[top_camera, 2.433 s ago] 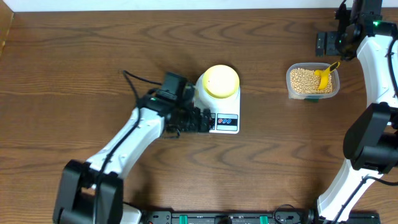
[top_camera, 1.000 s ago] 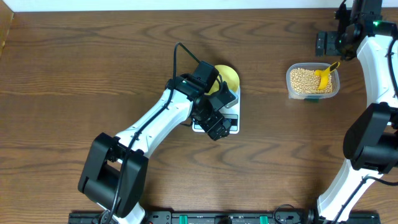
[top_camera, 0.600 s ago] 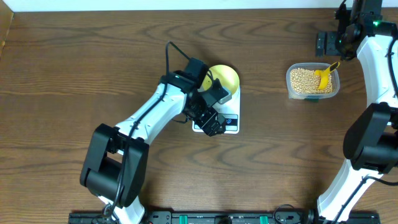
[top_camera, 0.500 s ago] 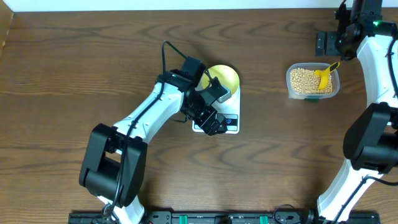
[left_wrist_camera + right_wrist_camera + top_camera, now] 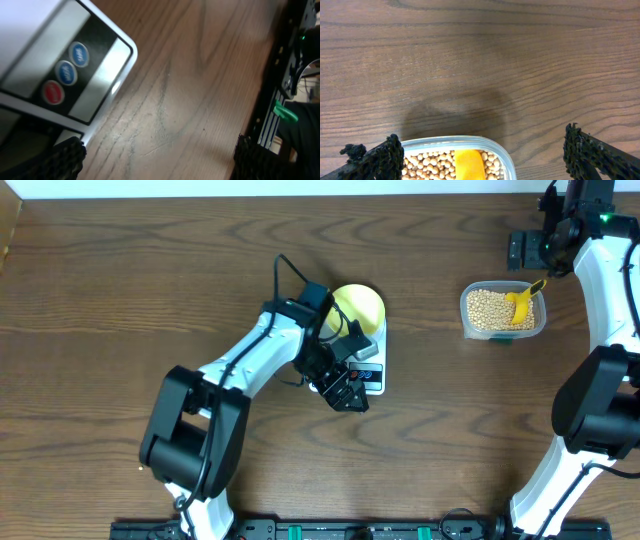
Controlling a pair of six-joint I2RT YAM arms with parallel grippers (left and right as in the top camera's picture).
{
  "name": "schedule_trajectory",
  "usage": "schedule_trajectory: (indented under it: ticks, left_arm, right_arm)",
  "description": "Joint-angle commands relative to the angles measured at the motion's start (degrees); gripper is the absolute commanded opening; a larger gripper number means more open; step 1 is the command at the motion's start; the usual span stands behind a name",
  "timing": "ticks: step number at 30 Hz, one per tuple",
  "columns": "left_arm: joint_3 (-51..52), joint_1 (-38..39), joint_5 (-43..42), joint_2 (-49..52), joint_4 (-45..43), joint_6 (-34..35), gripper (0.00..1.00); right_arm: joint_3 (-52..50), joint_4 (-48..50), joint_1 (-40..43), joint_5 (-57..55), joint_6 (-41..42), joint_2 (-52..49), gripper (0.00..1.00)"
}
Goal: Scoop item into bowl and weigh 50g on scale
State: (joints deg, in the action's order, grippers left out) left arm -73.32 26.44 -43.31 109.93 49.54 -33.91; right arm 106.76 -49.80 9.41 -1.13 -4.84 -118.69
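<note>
Item (image 5: 488, 308) in container (image 5: 466, 318); bowl (image 5: 362, 305) atop scale (image 5: 374, 375); left gripper (image 5: 347, 392) released over scale buttons; right gripper (image 5: 522, 248) released near container.

No words or numbers can be read here. The white flat kitchen scale (image 5: 30, 25) has 2 round blue buttons (image 5: 79, 54) and 1 round red button (image 5: 52, 92) on its dark strip. Each button has tiny white marks on it, but they are too blurry to make out. From above, the scale is too small for any letters to show.
</note>
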Motion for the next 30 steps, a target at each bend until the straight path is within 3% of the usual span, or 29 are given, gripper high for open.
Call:
schedule_trajectory:
  ticks: [1, 9, 19, 23, 30]
  left_arm:
    - [-1.1, 0.8, 1.5, 1.3, 0.5, -1.9, 0.97]
    - [-3.7, 2.6, 13.1, 1.3, 0.5, -3.0, 0.98]
    - [-6.6, 2.6, 20.4, 3.1, -0.9, -3.9, 0.97]
    - [-6.8, 1.4, 24.5, 5.5, -3.4, 1.5, 0.98]
    - [-7.1, 1.2, 36.3, 6.0, -7.5, 16.7, 0.98]
  right_arm:
    - [0.7, 0.1, -0.2, -0.4, 0.1, -0.5, 0.99]
    - [0.7, 0.1, -0.2, -0.4, 0.1, -0.5, 0.99]
    - [0.7, 0.1, -0.2, -0.4, 0.1, -0.5, 0.99]
    - [0.7, 0.1, -0.2, -0.4, 0.1, -0.5, 0.99]
    - [0.7, 0.1, -0.2, -0.4, 0.1, -0.5, 0.99]
